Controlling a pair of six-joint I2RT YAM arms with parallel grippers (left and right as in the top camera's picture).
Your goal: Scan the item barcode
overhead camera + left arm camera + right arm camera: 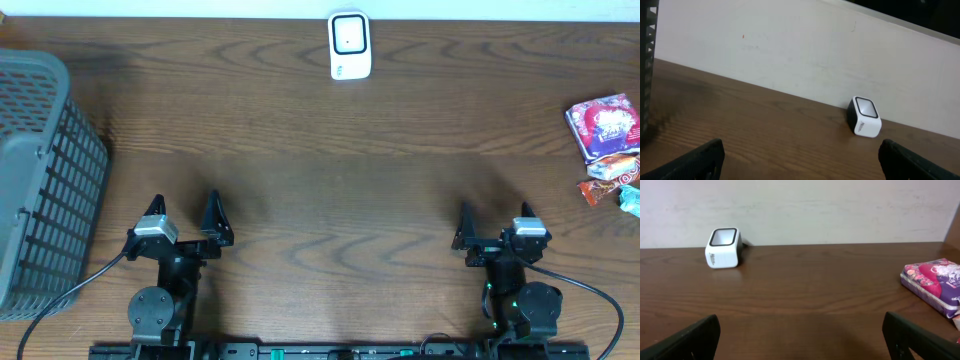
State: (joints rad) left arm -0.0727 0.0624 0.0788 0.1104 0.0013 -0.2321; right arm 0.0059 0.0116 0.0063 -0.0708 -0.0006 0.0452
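Observation:
A white barcode scanner (350, 45) with a dark window stands at the far edge of the table, by the wall; it also shows as the scanner (864, 116) and the scanner (723, 247) in the wrist views. A purple-and-pink packet (602, 125) lies at the far right, also seen as the packet (935, 284), with small wrapped sweets (612, 180) just in front of it. My left gripper (184, 215) rests open near the front left, holding nothing. My right gripper (494, 221) rests open near the front right, also holding nothing. Both are far from the items.
A grey plastic basket (40, 180) with slotted walls stands at the left edge, its corner (647, 65) showing in the left wrist view. A pale wall (800, 210) runs behind the wooden table (330, 170).

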